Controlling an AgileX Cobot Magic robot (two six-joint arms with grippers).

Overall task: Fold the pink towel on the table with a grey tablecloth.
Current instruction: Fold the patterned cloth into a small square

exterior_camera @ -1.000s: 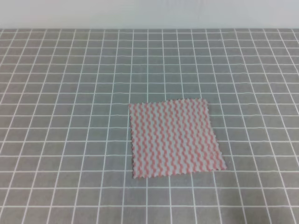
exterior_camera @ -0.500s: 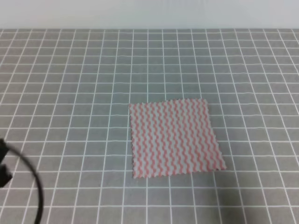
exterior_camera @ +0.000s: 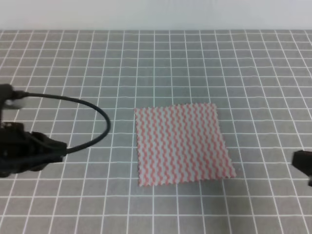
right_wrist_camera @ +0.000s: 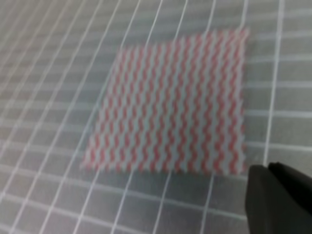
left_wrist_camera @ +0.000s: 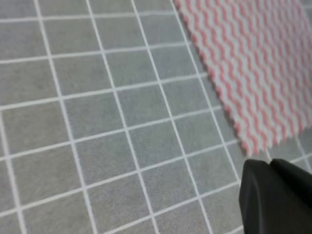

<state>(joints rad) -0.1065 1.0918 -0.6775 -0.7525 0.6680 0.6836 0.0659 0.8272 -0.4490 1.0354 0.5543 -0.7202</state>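
A: Grey cloth ruled with thin white lines covers the whole table (exterior_camera: 204,63), running back to a pale wall (exterior_camera: 156,13) along the far edge.

B: What sits nearest the camera in the high view?

A: Two dark shapes at the near sides. The left gripper (exterior_camera: 46,148) has come in from the left edge, a bulky black body with a black cable (exterior_camera: 100,117) looping up and over it. Its tip points right, toward the towel, but stays well apart from it. Whether its jaws are spread or closed, I cannot tell; they blend into one dark mass.

B: And on the right?

A: Only a small black corner of the right gripper (exterior_camera: 303,163) pokes in at the right edge, level with the towel's near side and clear of it. Too little shows to say if it is open or closed.

B: Do the wrist views help?

A: Not much. Each shows just a black block in its lower right corner, with the towel beyond it and untouched. The right wrist picture is blurred.

B: Where is the towel itself?

A: The pink towel (exterior_camera: 181,144) lies flat and unfolded a little right of the middle of the table, between the two grippers. It is a single layer with pink-and-white wavy stripes and ragged zigzag edges, turned slightly against the grid lines. Nothing rests on it.
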